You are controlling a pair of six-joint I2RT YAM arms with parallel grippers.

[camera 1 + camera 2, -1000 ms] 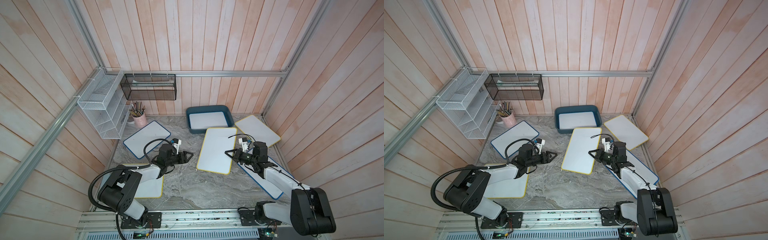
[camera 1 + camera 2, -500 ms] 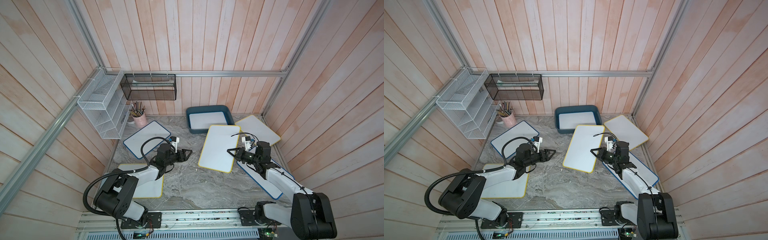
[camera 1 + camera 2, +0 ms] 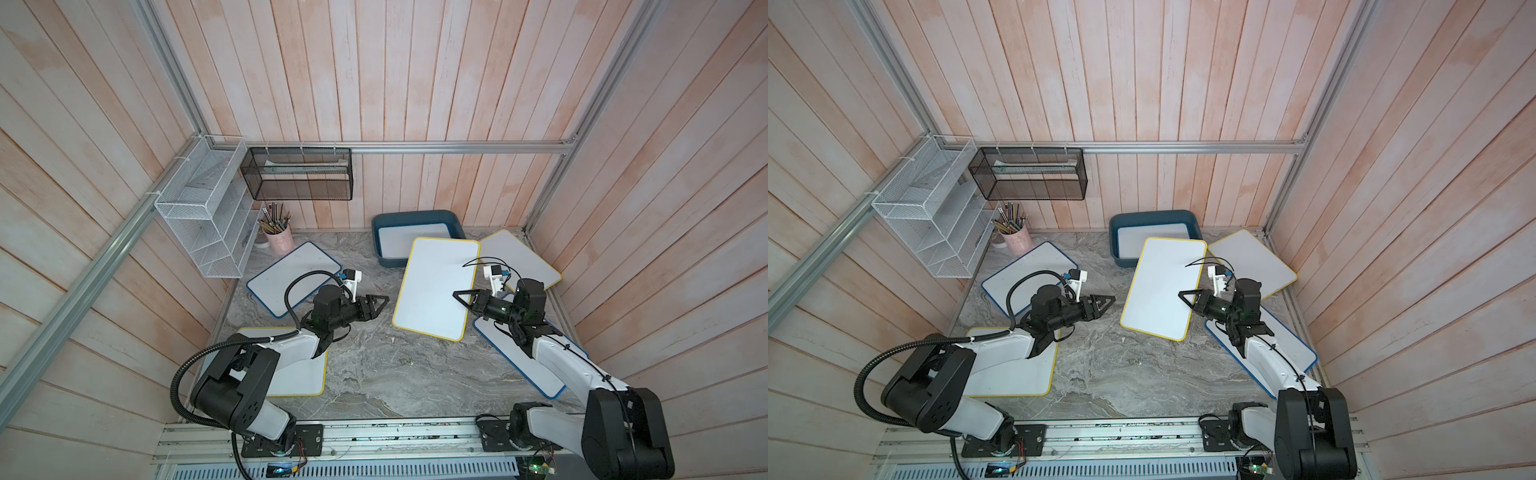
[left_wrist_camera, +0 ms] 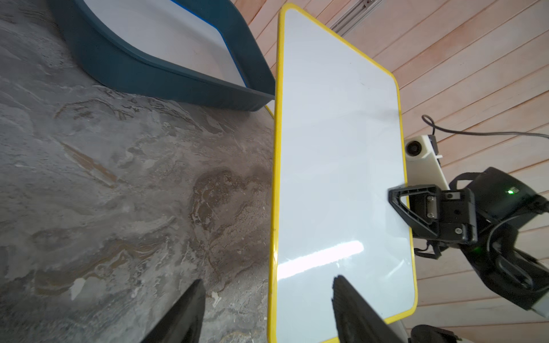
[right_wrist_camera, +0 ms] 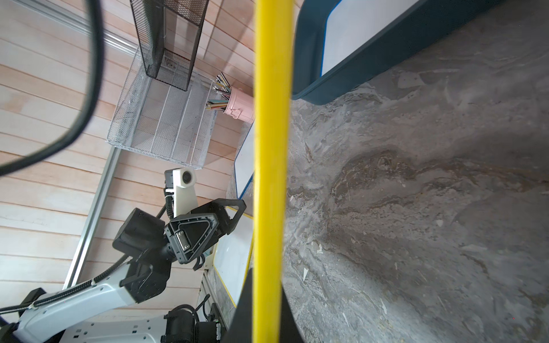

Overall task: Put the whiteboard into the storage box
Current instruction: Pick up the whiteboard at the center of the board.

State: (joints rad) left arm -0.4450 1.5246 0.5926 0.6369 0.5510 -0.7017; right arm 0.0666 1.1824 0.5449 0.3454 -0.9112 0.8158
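A yellow-framed whiteboard (image 3: 436,286) (image 3: 1163,286) (image 4: 335,163) hangs tilted above the table, and my right gripper (image 3: 459,296) (image 3: 1183,296) (image 5: 267,276) is shut on its right long edge. In both top views its far end overlaps the front of the dark teal storage box (image 3: 415,215) (image 3: 1150,214) (image 4: 166,80) (image 5: 309,59), which holds a blue-framed whiteboard. My left gripper (image 3: 382,301) (image 3: 1108,301) (image 4: 267,285) is open just off the held board's left edge and grips nothing.
Other whiteboards lie flat: blue-framed at back left (image 3: 295,274), yellow-framed under the left arm (image 3: 303,374), one at back right (image 3: 519,257), blue-framed under the right arm (image 3: 523,357). A pink pencil cup (image 3: 279,239), white wire shelf (image 3: 208,224) and black mesh rack (image 3: 299,174) are at the back left.
The right gripper has carried the yellow-framed whiteboard a little toward the storage box. The left gripper has drifted the same way, still open.
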